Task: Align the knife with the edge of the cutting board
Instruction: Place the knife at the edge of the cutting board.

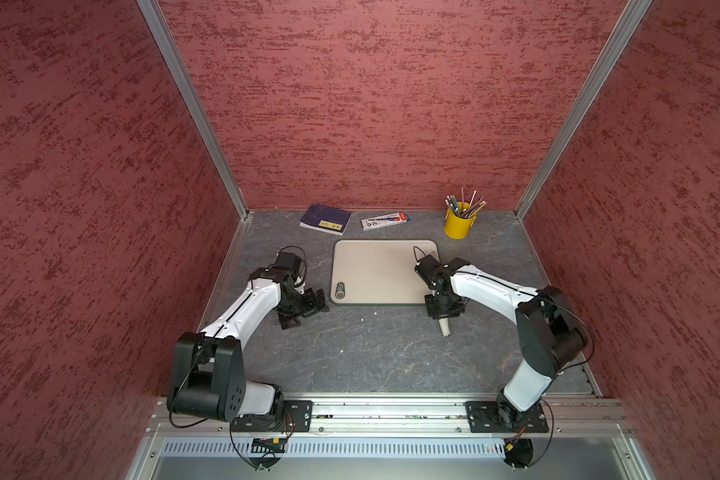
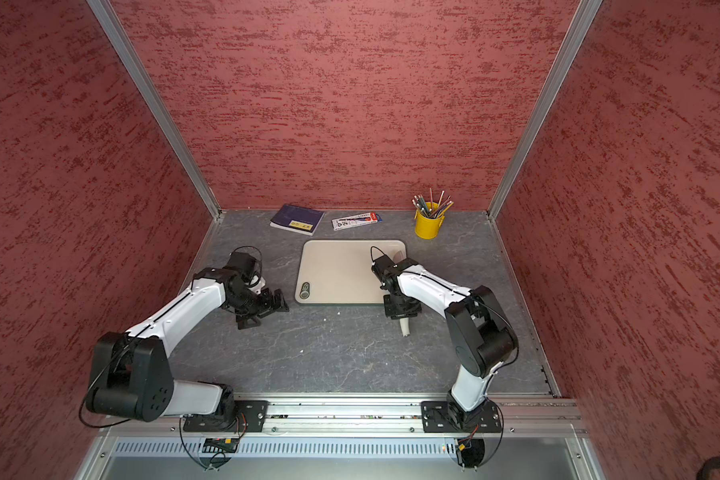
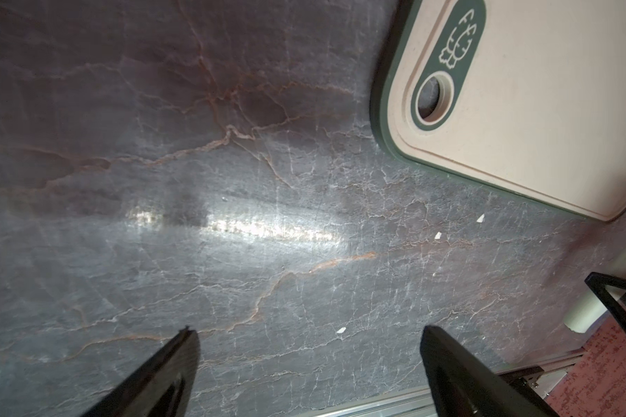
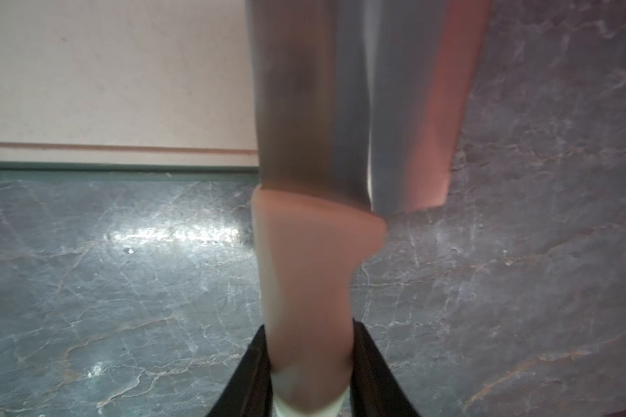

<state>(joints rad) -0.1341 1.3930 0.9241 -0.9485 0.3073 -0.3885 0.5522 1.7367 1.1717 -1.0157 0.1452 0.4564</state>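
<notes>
Knife (image 4: 315,234) gripped by right end effector (image 4: 311,328) at cutting board (image 4: 105,72) edge.

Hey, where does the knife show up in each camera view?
Top view: knife at the cutting board's near right corner, handle poking out under the right gripper.
Top view: same spot.
Left wrist: only its handle end, past the board's corner.
Right wrist: mid-picture, handle in the jaws, blade along the board's edge.
Shared landmark: the board's dark rim.

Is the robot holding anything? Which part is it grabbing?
Yes. The right gripper is shut on the knife, by its handle. The left gripper holds nothing.
</notes>
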